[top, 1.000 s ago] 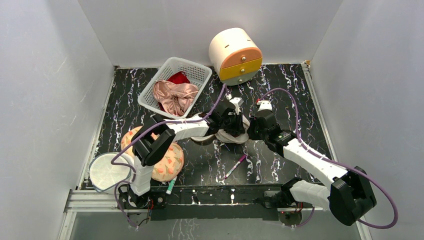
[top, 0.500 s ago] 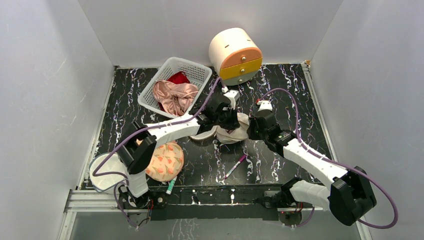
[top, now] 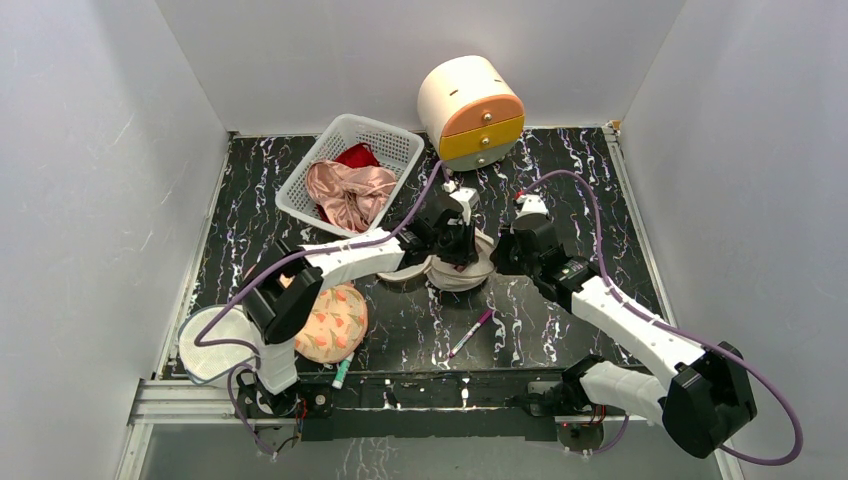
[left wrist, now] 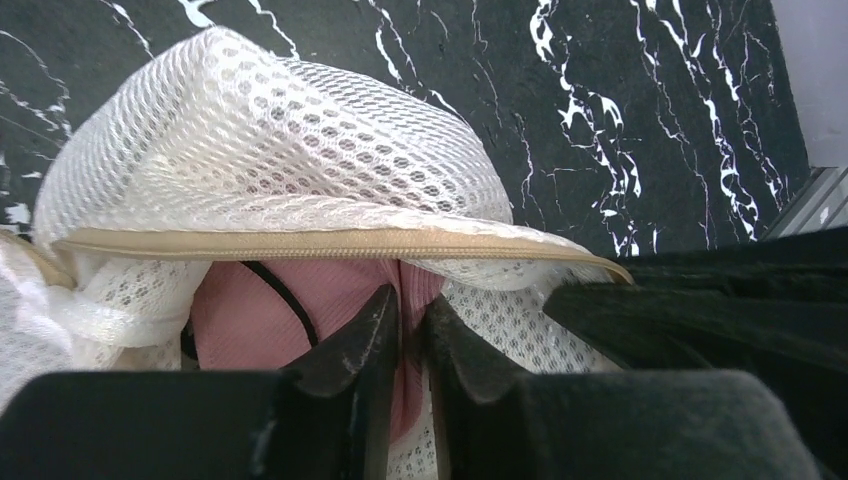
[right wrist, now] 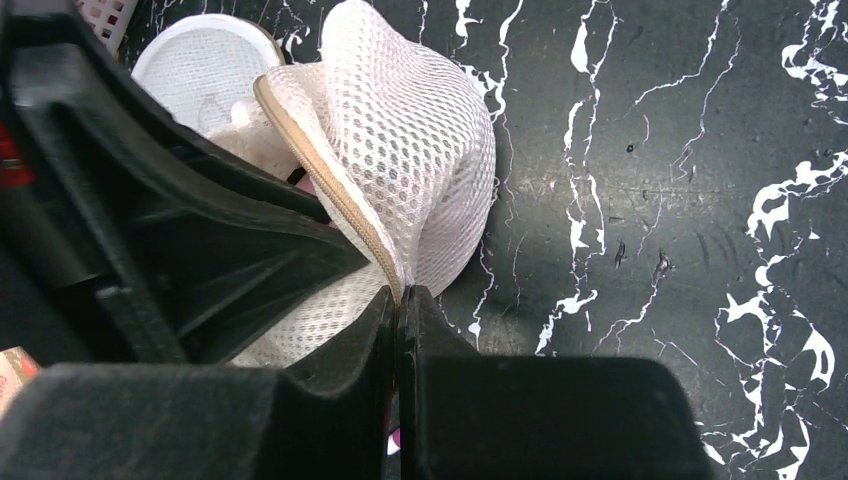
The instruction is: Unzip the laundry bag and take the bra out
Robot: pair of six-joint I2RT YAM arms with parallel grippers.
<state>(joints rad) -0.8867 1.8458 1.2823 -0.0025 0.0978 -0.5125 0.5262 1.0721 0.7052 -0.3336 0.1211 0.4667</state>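
The beige-white mesh laundry bag lies mid-table between my two grippers, its tan zip rim gaping open. Inside shows a pink bra with a thin black strap. My left gripper reaches into the opening and is shut on a fold of the pink bra; in the top view it sits over the bag's far side. My right gripper is shut on the bag's zip rim at the bag's right side. The bag's round flat mesh face lies to the left.
A white lattice basket with pink and red cloth stands at the back left. A round cream cabinet with orange and yellow drawers stands behind. A peach floral padded piece, a round white mesh piece, a pink pen and a green pen lie near the front.
The left arm has stretched out, and its gripper has shifted slightly over the bag. The bag has bunched into a rounder shape. The right gripper has edged slightly farther while holding the rim.
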